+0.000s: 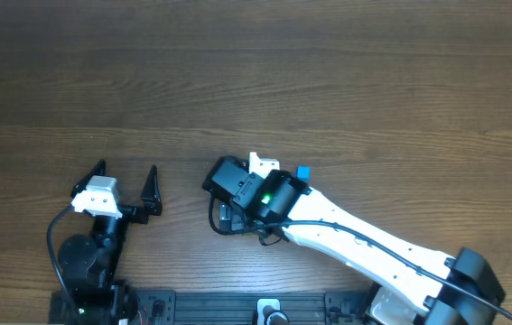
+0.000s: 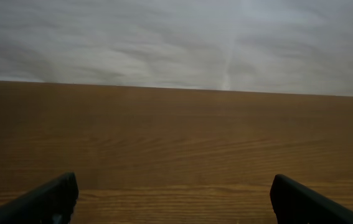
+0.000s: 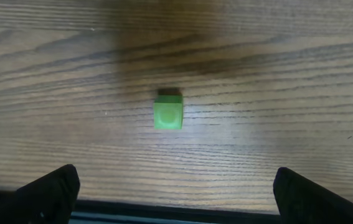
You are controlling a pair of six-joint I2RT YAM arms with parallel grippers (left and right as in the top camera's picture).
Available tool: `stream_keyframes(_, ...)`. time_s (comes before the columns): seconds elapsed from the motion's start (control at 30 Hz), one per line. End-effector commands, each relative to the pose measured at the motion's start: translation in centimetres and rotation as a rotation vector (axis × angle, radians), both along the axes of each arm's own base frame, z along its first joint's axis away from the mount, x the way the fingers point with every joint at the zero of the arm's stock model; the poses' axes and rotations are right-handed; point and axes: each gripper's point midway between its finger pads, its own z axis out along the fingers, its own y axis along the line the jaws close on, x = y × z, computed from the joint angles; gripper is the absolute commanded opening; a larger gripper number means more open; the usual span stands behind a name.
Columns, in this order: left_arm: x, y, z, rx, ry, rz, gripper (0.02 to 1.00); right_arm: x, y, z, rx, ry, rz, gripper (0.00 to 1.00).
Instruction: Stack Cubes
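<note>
Green cube [image 3: 168, 114] and blue cube [image 1: 303, 171] sit apart on the counter [image 1: 256, 72], nothing stacked yet, with right hand [image 3: 176, 180] and left hand [image 1: 127, 168] both spread wide.

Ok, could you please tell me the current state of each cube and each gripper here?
green cube: resting on the table, nothing stacked on it, not gripped.
blue cube: beside the right arm and partly hidden by it, not gripped.
right gripper: open, empty, above the green cube.
left gripper: open, empty, away from both cubes.
</note>
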Motion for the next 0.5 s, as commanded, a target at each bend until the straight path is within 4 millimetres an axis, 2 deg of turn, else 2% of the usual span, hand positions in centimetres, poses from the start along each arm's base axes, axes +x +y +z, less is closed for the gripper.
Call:
stream_keyframes(0.03, 0.0, -0.1, -0.1, 0.013, -0.005, -0.007, 0.998, -0.1, 0.7, -1.2, -0.031, 0.017, -0.045, 0.991)
stream_keyframes(0.5, 0.0, -0.1, -0.1, 0.013, -0.005, -0.007, 0.998, -1.5, 2.1, -4.0, -0.049, 0.049, 0.034, 0.991)
